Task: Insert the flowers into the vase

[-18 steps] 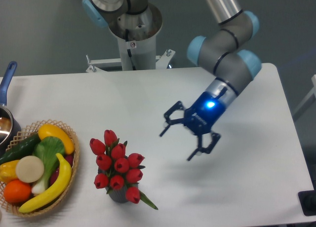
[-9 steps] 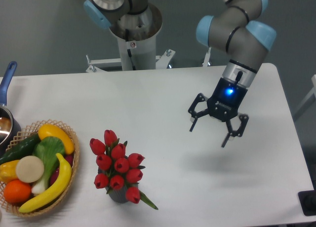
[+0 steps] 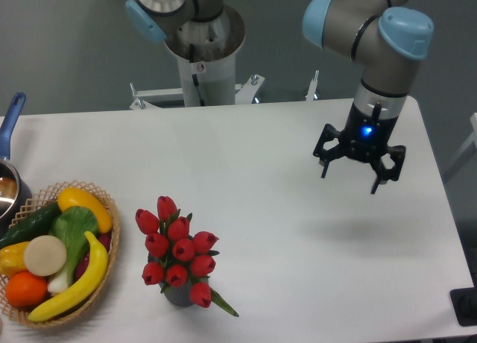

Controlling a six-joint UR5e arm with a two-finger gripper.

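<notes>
The flowers (image 3: 177, 252), a bunch of red tulips with green leaves, stand upright in the vase (image 3: 177, 295) at the table's front left. Only a small dark grey part of the vase shows under the blooms. One green leaf sticks out to the lower right. My gripper (image 3: 350, 178) is open and empty. It hangs above the right part of the table, far to the right of the flowers and farther back, with its fingers pointing down.
A wicker basket (image 3: 109, 239) with bananas, an orange and vegetables sits at the left edge. A blue-handled pot (image 3: 10, 119) is at the far left. The robot's base (image 3: 201, 52) stands behind the table. A dark object (image 3: 466, 306) is at the front right corner.
My gripper has moved back and to the right, away from the flowers, and stays open. The flowers and vase have not moved.
</notes>
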